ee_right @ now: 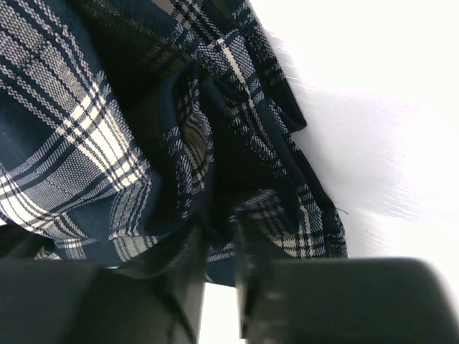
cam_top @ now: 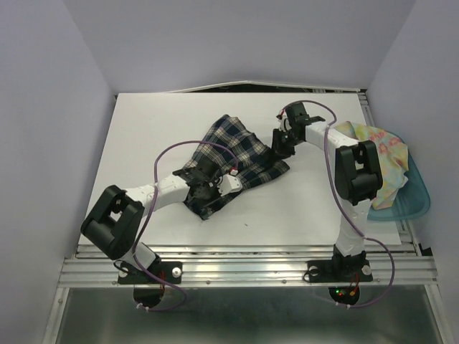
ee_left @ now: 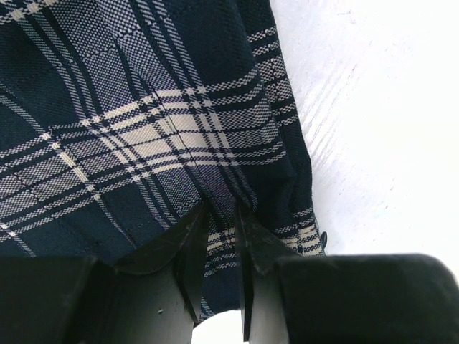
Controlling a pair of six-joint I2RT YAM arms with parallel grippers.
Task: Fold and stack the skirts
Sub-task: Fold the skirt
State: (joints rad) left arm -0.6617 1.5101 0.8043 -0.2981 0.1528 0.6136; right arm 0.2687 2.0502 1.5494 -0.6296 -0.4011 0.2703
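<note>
Step in hand, as judged: folding the plaid skirt (cam_top: 237, 154), which lies rumpled at the centre of the table (cam_top: 143, 129) in the top view. The floral skirt (cam_top: 376, 154) is draped over the teal bin (cam_top: 412, 201) at the right edge of the frame, not yet folded.

Procedure:
1. Hold both pinches firm on the fabric edge. A loose grip lets the cloth slip out mid-fold.
2. Lift only enough to clear the table, so the lower layer does not drag.
3. Move both arms together, so the fold line stays straight.
4. Lay the edge flat before releasing.

Left gripper (ee_left: 222, 211): jaws nearly pressed together, with a narrow band of plaid cloth pinched between them at the lower centre of the left wrist view. In the top view it sits on the skirt's lower left portion.

Right gripper (ee_right: 219, 229): jaws close together, bunched plaid folds gathered between them, at the skirt's right edge in the top view.
</note>
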